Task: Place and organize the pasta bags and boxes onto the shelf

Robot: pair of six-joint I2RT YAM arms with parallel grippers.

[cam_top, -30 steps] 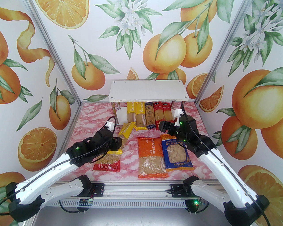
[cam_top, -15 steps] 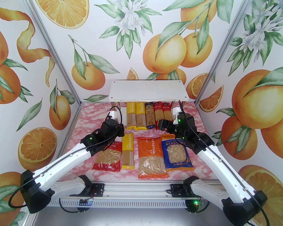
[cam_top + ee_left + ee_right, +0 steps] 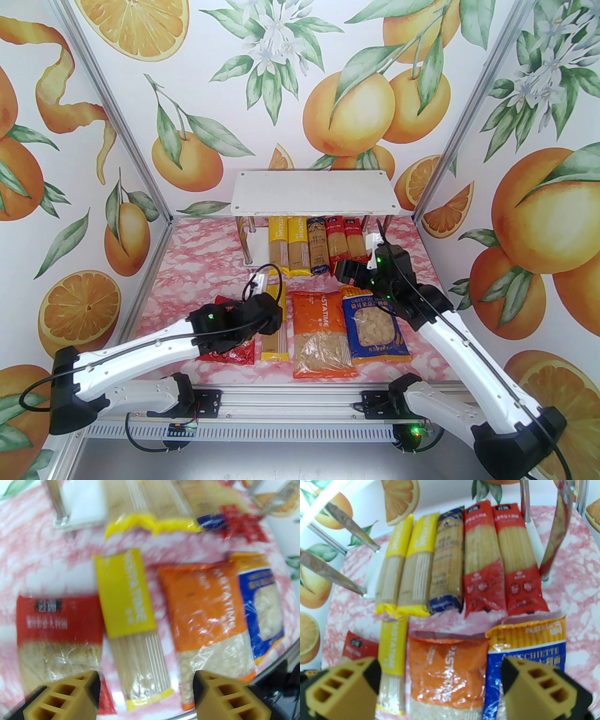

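top view
shelf (image 3: 311,192): stands at 12 o'clock on the pink desk (image 3: 197,262), white top board over a lower tier.
lower tier: five long packs lie side by side, near ends toward 6 o'clock. from 9 to 3 o'clock they are two yellow packs (image 3: 277,243), a dark blue pack (image 3: 318,248) and two red packs (image 3: 335,243).
desk front: red bag (image 3: 229,354), loose yellow pack (image 3: 273,347), orange bag (image 3: 321,335) and blue bag (image 3: 377,333) lie flat in a line from 9 to 3 o'clock.
left hand (image 3: 277,321): over the loose yellow pack; its arm covers much of the red bag.
right hand (image 3: 345,271): at 12 o'clock of the blue bag, near the ends of the red packs.

left wrist view (blurred)
left hand (image 3: 146,676): fingers (image 3: 70,695) wide apart, gripping nothing, above the loose yellow pack.
loose yellow pack (image 3: 127,601): centre, running 12 to 6 o'clock, with the red bag (image 3: 58,625) at its 9, the orange bag (image 3: 206,611) at its 3 and the blue bag (image 3: 262,604) beyond that.
shelf (image 3: 82,503): a lower board corner and a leg at 11 o'clock.

right wrist view
right hand (image 3: 440,667): fingers (image 3: 534,686) wide apart, gripping nothing, above the orange bag (image 3: 450,662).
lower tier: all five packs at 12 o'clock, between chrome shelf (image 3: 555,534) legs.
desk front: the loose yellow pack (image 3: 391,655) at 9 o'clock of the orange bag, the blue bag (image 3: 527,644) at 3.
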